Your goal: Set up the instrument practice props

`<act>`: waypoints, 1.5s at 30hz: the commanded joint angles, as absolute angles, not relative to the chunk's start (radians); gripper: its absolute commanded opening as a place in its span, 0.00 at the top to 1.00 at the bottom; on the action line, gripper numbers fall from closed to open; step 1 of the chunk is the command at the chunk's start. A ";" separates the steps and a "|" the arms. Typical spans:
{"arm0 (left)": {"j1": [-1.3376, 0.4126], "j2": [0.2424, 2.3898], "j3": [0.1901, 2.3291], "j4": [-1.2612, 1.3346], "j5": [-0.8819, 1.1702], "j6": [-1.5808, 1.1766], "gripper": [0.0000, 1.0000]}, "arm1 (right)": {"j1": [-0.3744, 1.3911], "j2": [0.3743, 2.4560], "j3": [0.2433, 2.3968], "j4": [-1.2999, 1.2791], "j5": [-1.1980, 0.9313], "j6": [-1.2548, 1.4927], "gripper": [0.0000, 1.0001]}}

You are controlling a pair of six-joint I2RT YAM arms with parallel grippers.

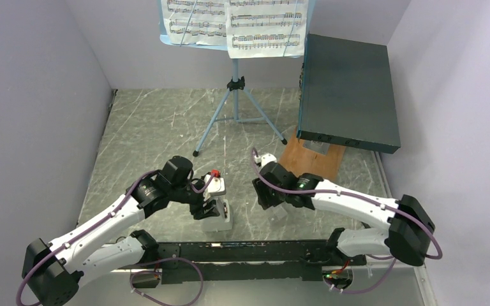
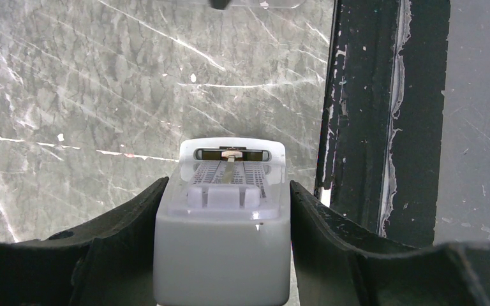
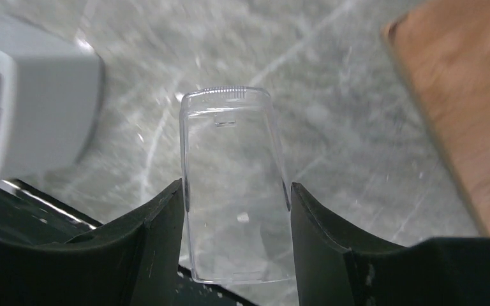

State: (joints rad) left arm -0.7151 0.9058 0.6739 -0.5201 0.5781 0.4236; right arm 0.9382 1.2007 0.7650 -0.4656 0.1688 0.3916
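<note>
Our left end effector (image 2: pixel 228 186) grips the metronome (image 2: pixel 223 255), well in front of the stand (image 1: pixel 235 95); our right end effector (image 3: pixel 236 186) grips its clear cover (image 3: pixel 230 140). We should hold the body level and set it upright beside the stand.

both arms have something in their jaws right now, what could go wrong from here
1. The right gripper pinches the clear cover only by its smooth side edges, so it could slip out, or crack if squeezed harder.
2. With the cover off, the metronome in the left gripper has its pendulum exposed, and a bump might bend it.
3. The metronome sits close to the black rail, so swinging that way may knock it.
</note>
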 commanded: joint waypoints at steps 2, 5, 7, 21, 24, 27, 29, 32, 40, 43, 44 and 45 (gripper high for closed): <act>-0.715 0.891 0.702 -0.495 0.587 0.440 0.96 | 0.975 1.320 0.834 -0.692 0.262 0.504 0.98; -0.715 0.888 0.702 -0.497 0.587 0.437 0.97 | 0.976 1.380 0.839 -0.697 0.295 0.511 0.81; -0.715 0.882 0.700 -0.498 0.585 0.436 0.97 | 0.974 1.386 0.828 -0.674 0.309 0.508 0.70; -0.715 0.879 0.700 -0.497 0.595 0.443 1.00 | 0.974 1.317 0.823 -0.570 0.293 0.401 0.20; -0.715 0.880 0.699 -0.498 0.597 0.444 1.00 | 0.976 1.245 0.826 -0.517 0.239 0.328 0.20; -0.714 0.887 0.701 -0.500 0.600 0.447 1.00 | 0.978 1.144 0.796 -0.357 -0.007 0.165 0.23; -0.715 0.892 0.703 -0.501 0.603 0.449 1.00 | 0.997 1.082 0.731 -0.213 -0.250 0.033 0.25; -0.715 0.896 0.704 -0.502 0.604 0.450 1.00 | 1.018 0.991 0.560 0.114 -0.444 -0.146 0.27; -0.715 0.892 0.700 -0.499 0.599 0.448 1.00 | 1.016 1.090 0.423 0.498 -0.592 -0.335 0.32; -0.715 0.904 0.703 -0.502 0.608 0.451 1.00 | 1.013 1.162 0.439 0.556 -0.619 -0.322 0.35; -0.714 0.908 0.705 -0.503 0.611 0.452 1.00 | 1.011 1.182 0.444 0.571 -0.634 -0.321 0.37; -0.715 0.911 0.706 -0.503 0.613 0.452 1.00 | 1.010 1.200 0.449 0.586 -0.645 -0.312 0.38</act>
